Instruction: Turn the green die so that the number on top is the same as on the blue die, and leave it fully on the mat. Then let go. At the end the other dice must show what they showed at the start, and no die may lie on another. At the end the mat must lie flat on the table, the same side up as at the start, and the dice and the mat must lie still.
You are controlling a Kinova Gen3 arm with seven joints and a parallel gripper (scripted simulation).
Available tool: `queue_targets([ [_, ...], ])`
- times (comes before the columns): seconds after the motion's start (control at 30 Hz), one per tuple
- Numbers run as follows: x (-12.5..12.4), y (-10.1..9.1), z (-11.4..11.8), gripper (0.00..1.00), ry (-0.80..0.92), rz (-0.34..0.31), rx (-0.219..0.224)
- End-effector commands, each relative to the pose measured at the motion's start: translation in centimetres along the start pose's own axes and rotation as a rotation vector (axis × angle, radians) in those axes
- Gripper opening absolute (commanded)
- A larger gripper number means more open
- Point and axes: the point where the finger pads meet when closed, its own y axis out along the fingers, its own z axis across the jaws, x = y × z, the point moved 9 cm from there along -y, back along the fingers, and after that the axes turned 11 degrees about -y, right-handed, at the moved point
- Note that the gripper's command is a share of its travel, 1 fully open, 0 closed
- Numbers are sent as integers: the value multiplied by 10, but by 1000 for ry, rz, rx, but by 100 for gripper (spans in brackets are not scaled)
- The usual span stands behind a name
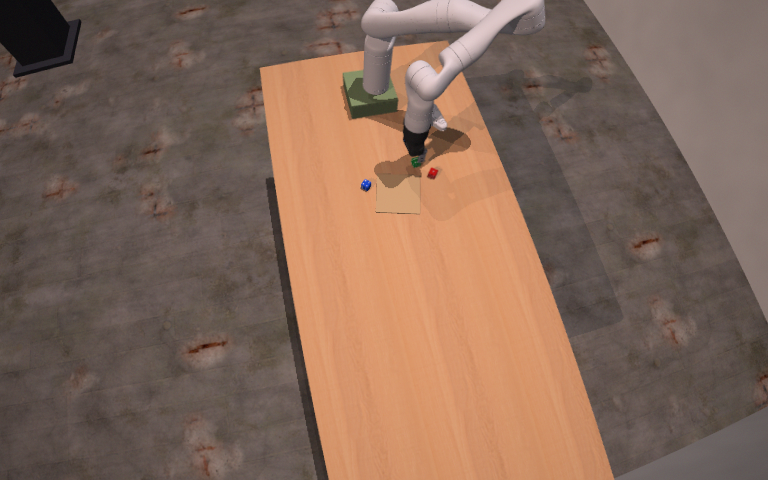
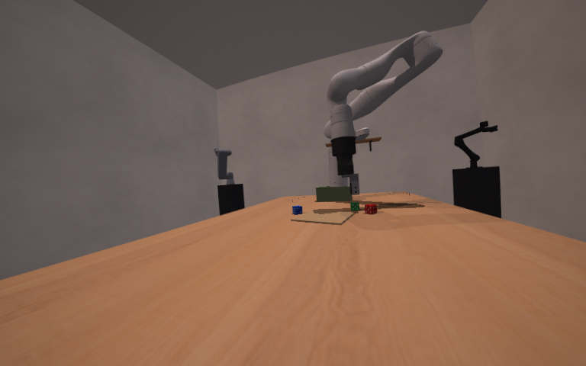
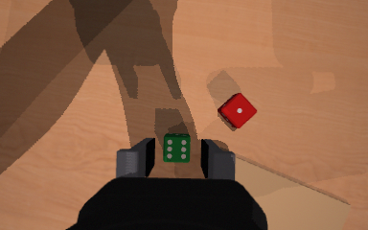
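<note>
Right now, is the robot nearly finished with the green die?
No, hardly started. The open gripper hovers over the green die, which shows six and sits on the table beside the mat. Left: grab it, turn it to match the blue die, set it on the mat, let go.
</note>
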Motion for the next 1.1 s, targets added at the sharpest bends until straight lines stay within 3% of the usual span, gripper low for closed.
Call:
queue_targets([
  [0.0,1,5,-1,79,4,-3,-5],
  [0.5,2,18,-1,79,4,-3,-5],
  [1.07,2,19,-1,79,4,-3,-5],
])
